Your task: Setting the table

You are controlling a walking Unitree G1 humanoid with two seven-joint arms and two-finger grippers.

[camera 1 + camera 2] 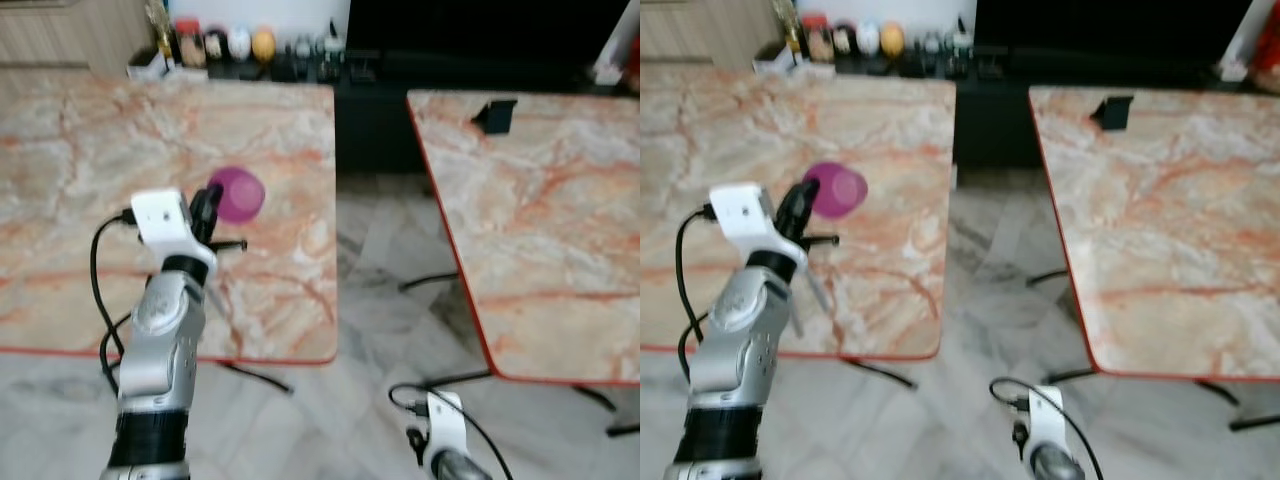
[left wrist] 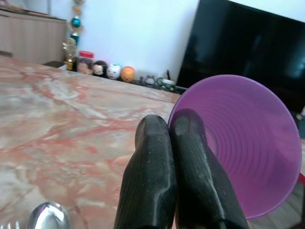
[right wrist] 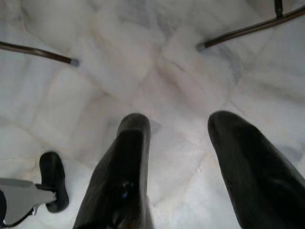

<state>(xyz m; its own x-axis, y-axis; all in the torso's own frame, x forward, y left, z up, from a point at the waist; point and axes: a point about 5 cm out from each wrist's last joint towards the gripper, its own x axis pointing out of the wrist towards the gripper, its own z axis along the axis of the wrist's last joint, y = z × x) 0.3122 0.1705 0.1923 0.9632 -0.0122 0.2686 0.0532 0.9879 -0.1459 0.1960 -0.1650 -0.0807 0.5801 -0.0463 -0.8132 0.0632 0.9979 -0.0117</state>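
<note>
A: Over the left desk [image 1: 260,130], item one: my left gripper [image 2: 174,131], arm raised above the marble top, jaws clamped on the rim of a purple cup [image 1: 237,193].

B: Cup position?

A: Held off the surface, above the right part of that desk, tipped on its side so I look straight into its mouth in the left wrist view. One finger sits inside the rim, the other outside; the two press together with the wall between.

B: Item two?

A: A spoon [image 2: 46,215], lying on the same desk beneath the left wrist. I see its bowl at the frame edge, with what may be fork tines beside it; too little shows to be sure.

B: The right side?

A: Right gripper [image 3: 178,143] hangs low over the pale tiled floor [image 3: 157,71] between the two desks, jaws apart, holding nothing. Right desk [image 1: 540,230] carries one small black object [image 1: 495,114] near its far edge; I cannot tell what it is.

B: Background?

A: Jars and ornaments [image 1: 215,44] lined along a dark shelf past the left desk.
</note>
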